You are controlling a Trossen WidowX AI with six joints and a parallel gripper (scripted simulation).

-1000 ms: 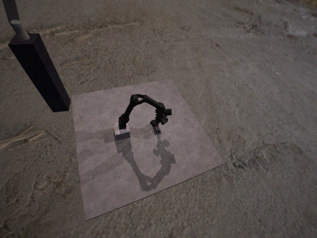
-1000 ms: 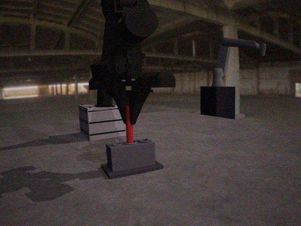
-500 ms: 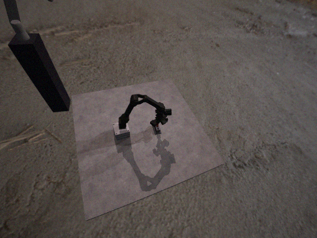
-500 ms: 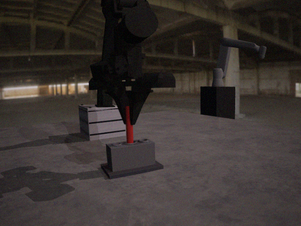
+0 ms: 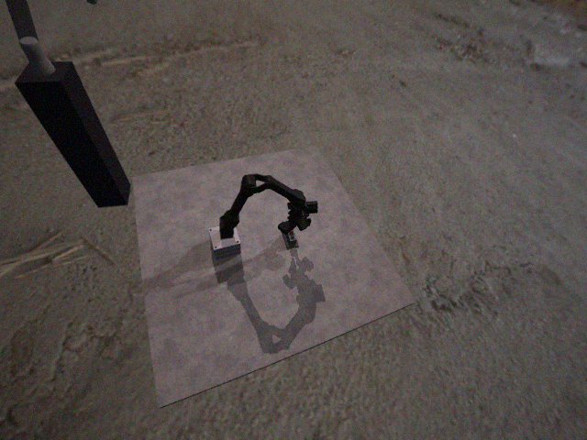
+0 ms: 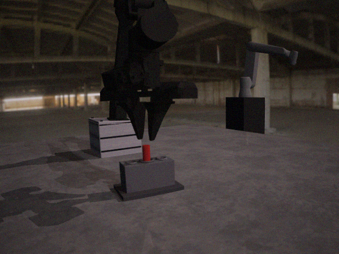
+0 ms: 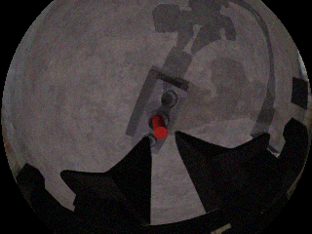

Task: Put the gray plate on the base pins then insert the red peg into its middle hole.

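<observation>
The gray plate [image 6: 148, 174] [image 5: 290, 243] [image 7: 144, 105] sits on the dark base [image 6: 155, 190], with the two pin tops showing at its upper face. The red peg [image 6: 146, 152] [image 5: 292, 232] [image 7: 158, 127] stands upright in the plate's middle hole, with only a short stub above the plate. My gripper [image 6: 146, 138] [image 5: 289, 229] [image 7: 162, 138] hangs straight above the peg. Its fingers stand a little apart and their tips are clear of the peg's top, with nothing between them.
The arm's white mounting block [image 6: 115, 136] [image 5: 224, 244] stands behind and to the left of the base. A dark box carrying a gray arm [image 6: 244, 115] [image 5: 71, 132] stands off the light mat [image 5: 189, 331], far from the base.
</observation>
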